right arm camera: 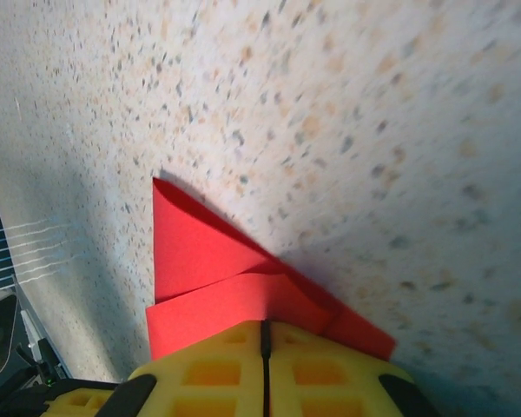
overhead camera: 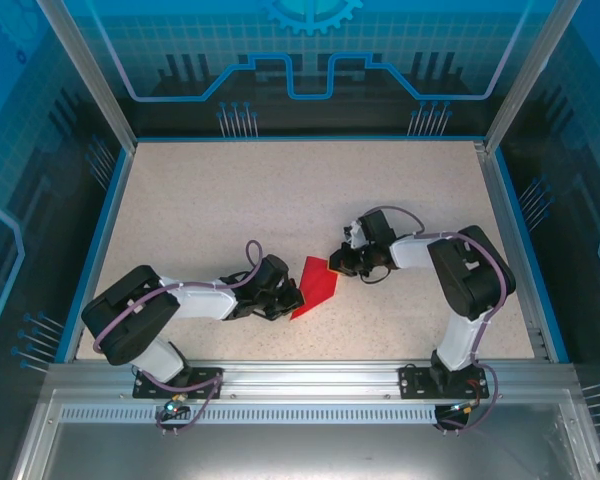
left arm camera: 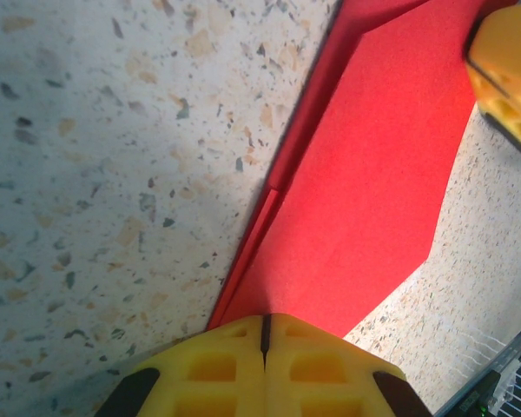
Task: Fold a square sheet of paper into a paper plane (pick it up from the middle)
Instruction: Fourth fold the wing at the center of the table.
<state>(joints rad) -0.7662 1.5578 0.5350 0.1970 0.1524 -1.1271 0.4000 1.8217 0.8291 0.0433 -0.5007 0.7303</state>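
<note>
The square sheet of paper, already a creased red wedge, looks light, limp and tearable, so grip it by its folded edges. At its near tip, the left gripper is closed. At its far corner, the right gripper pinches a raised flap.

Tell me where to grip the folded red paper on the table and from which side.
Grip the raised flap at the right-hand end of the red paper, coming in low from the right. Most of it lies flat on the table, leaving nothing to pinch, but that flap curls up just ahead of the shut right tool, so it probably offers the easiest hold.
</note>
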